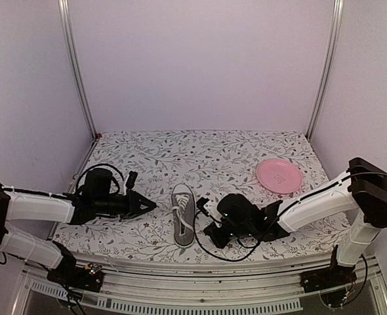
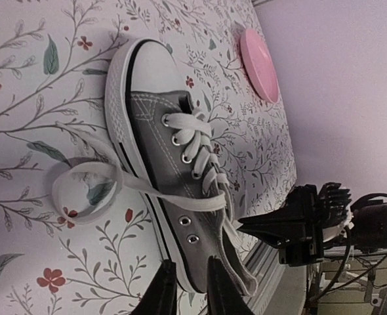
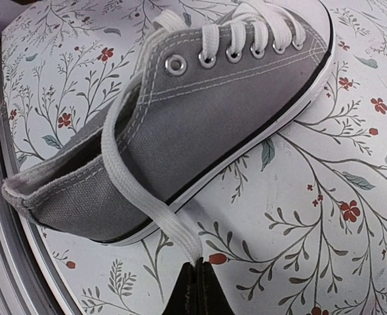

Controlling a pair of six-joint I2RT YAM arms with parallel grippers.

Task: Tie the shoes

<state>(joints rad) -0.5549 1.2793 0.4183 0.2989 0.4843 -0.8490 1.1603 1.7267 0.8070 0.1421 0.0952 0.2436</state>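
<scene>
- Sneaker lies flat on the surface between your two arms, toe pointing away from the bases, heel near the front edge.
- Right end effector is clamped tight on a white lace, just beside the sole on the sneaker's right side. That lace runs from the top of the opening down over the grey canvas to the tips.
- Only the very tips of the right fingers show in its wrist cam; the rest is cut off at the bottom edge.
- Left end effector sits off the sneaker's left side w/ a narrow gap between its jaws and nothing in it. In the top cam it looks like one dark point, so the gap can't be read there.
- A lace loop lies on the surface left of the sneaker, and a strand crosses the upper toward the right side. You can't tell whether it's the clamped strand.
- Toe cap is cropped in the right wrist cam; heel is partly behind the left fingers in the left cam.
- Pink plate sits far right, well apart from the sneaker.
</scene>
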